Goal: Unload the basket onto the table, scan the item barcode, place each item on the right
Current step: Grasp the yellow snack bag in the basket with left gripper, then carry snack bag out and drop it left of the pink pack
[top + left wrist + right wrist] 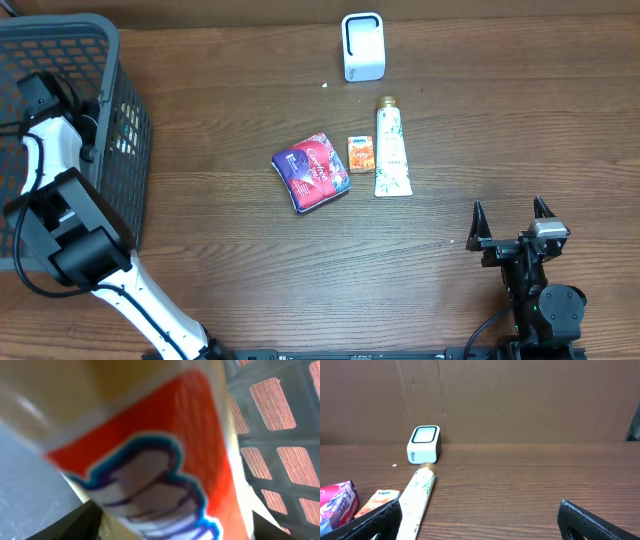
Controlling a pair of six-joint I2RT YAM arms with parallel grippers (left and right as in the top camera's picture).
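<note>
As the left tool point(174, 526) reaches into the black mesh basket point(130, 140), upper left, for a red-labelled item point(150, 455), its jaws are closing. The right tool point(508, 212) waits wide.

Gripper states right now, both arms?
Left gripper: partly open, closing; a red-and-white package fills its camera view, but a grip is not visible.
Right gripper: open, holding nothing.

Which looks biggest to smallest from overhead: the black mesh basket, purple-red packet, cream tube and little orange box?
1. Black mesh basket.
2. Purple-red packet and cream tube, too close to rank: tube longer, packet wider.
3. Little orange box.
</note>
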